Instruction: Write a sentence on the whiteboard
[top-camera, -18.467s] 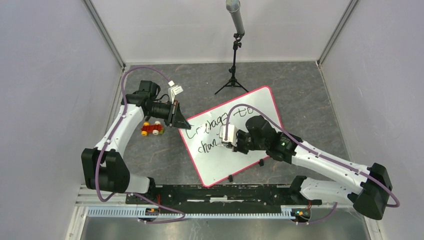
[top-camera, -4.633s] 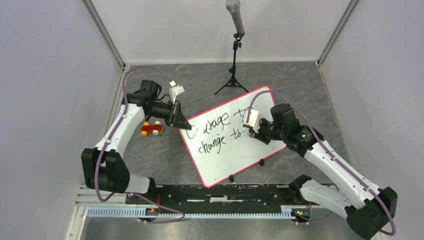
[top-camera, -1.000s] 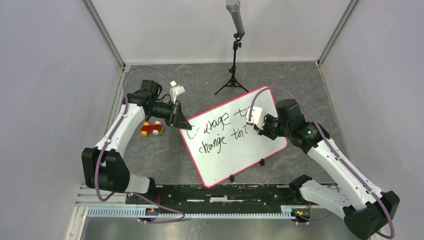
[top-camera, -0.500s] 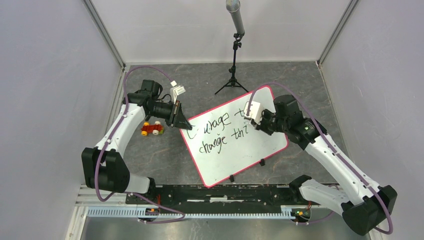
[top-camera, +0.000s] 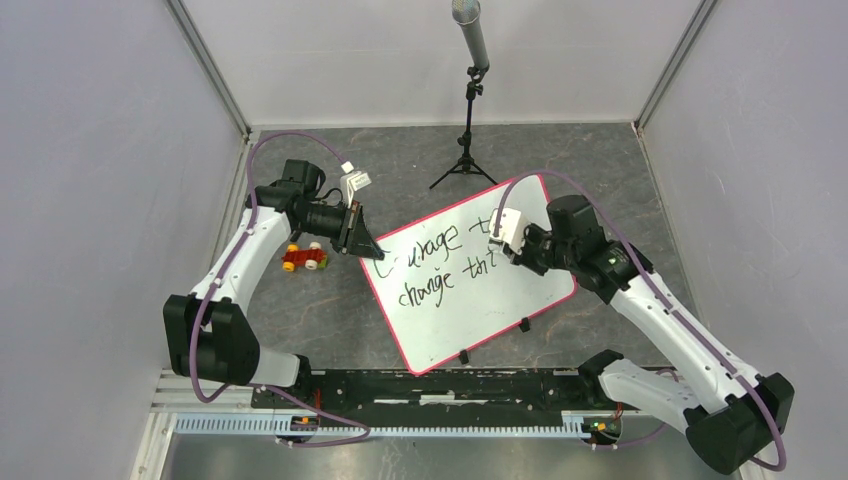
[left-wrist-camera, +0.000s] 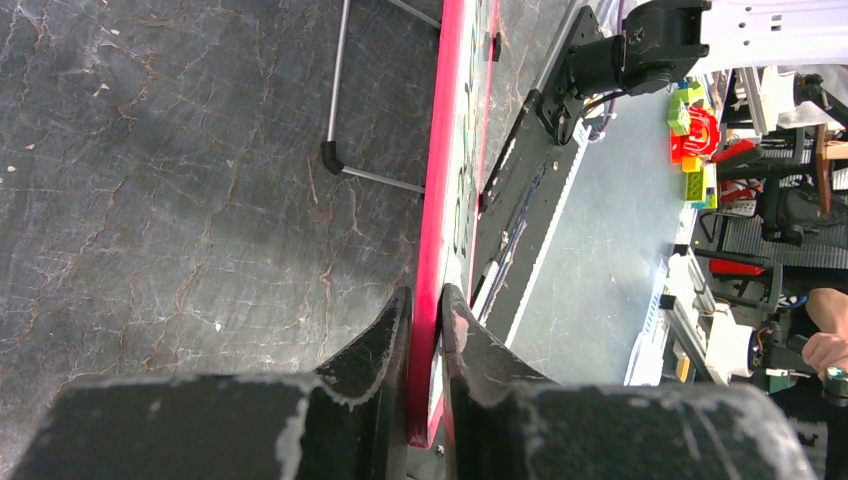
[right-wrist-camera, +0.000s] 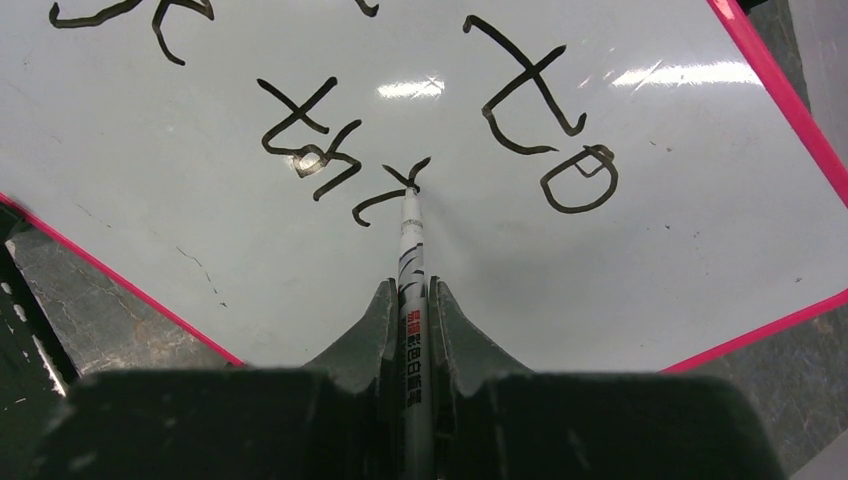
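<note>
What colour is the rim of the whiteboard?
Pink-red, clearest in the left wrist view along the whiteboard edge.

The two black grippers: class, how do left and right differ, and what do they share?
The left gripper clamps the white whiteboard by its pink-red rim; the right gripper clamps a white marker pen. Left sits at the board's edge; right over its face, pen tip on the black writing. Both grip something.

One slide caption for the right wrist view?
Right gripper holds a marker, its tip on the whiteboard.
</note>
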